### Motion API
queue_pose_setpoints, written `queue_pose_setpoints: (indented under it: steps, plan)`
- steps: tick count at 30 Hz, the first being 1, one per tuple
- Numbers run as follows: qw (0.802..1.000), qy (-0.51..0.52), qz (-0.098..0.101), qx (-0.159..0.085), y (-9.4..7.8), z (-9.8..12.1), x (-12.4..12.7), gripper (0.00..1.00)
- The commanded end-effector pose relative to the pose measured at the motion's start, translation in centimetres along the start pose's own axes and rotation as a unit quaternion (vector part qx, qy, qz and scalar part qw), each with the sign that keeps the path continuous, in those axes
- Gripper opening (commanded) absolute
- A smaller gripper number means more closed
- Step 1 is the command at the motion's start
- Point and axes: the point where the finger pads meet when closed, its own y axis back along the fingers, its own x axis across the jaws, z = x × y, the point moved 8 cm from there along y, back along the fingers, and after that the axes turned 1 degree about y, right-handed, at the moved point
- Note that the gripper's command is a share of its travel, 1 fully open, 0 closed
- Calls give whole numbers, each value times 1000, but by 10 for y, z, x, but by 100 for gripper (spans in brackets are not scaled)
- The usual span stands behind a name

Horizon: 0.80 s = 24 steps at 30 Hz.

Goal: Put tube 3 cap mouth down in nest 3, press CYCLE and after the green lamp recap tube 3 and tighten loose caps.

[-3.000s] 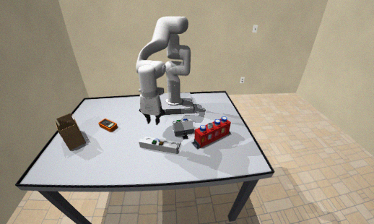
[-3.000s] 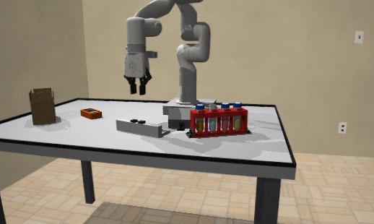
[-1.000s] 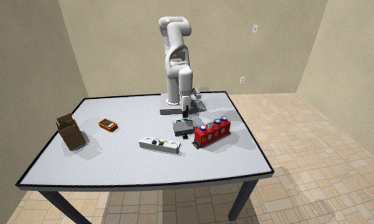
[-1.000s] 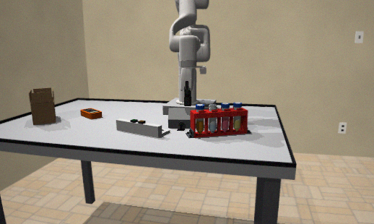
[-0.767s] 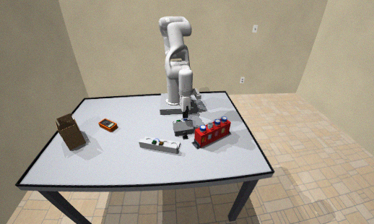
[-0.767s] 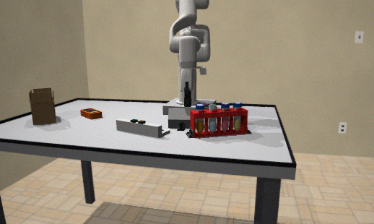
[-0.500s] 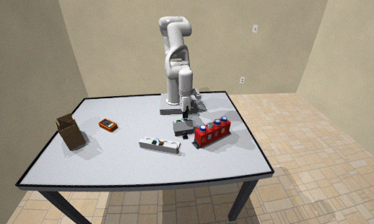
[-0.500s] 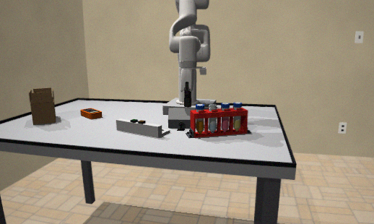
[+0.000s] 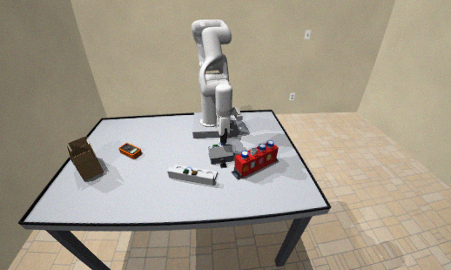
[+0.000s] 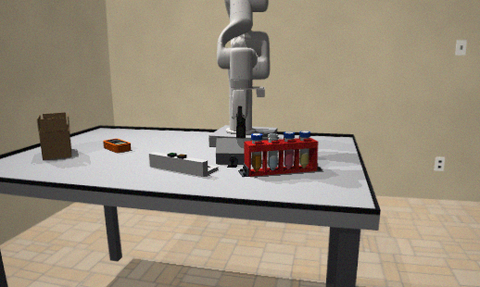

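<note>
Hovering over key housing (image 9: 220, 153), fingers (image 9: 224, 140) pinched fully together, gripping nothing; rack (image 9: 256, 162) lying lengthwise across bench (image 9: 138, 196), tubes standing upright.

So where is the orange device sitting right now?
In the top view the orange device lies flat on the table's left half, between the brown cardboard box and the grey cap tray.

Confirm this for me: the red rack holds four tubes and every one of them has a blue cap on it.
Not quite. The red rack does hold four tubes, but only three wear blue caps. The second tube from the left in the exterior view has no blue cap; its top looks grey. The top view shows three blue caps as well.
</note>
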Motion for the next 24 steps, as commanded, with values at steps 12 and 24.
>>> queue_pose_setpoints:
  steps: [12, 24]
  plan:
    - [1000, 0, 2, 6, -3, 1, 1, 0]
    - [1000, 0, 2, 6, -7, 1, 1, 0]
